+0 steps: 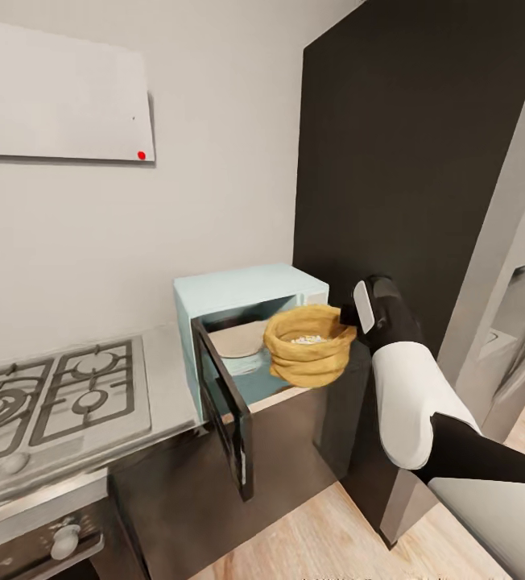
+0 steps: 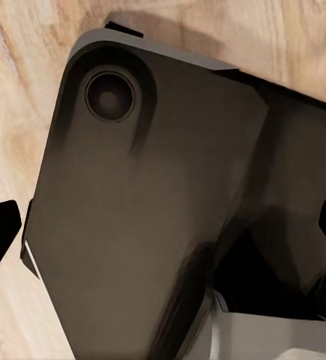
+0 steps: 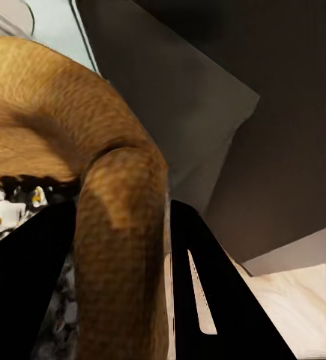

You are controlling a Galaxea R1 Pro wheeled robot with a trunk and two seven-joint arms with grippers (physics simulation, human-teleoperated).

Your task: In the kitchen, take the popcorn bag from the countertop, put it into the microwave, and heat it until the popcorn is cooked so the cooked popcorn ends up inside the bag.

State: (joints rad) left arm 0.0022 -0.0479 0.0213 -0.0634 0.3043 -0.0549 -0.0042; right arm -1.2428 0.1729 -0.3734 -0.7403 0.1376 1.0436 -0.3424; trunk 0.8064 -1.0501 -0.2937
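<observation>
Carrying popcorn bag (image 1: pixel 309 351) at microwave (image 1: pixel 246 294) mouth, right gripper (image 3: pixel 121 285) clamps rolled rim: one finger inside sack, one outside, so sack hangs upright and popcorn (image 1: pixel 307 339) stays in. Bag hovers just before open cavity, at its right front corner, off countertop (image 1: pixel 170 379). Microwave door (image 1: pixel 226 423) swung wide toward hob (image 1: pixel 53 395), leaving entry free. Bag looks squat, mustard-tan burlap, wrinkled sides, pale kernels heaped within. Left gripper (image 2: pixel 163 232) over robot's dark body and wood floor (image 2: pixel 13 97), fingertips apart, nothing between them.
</observation>
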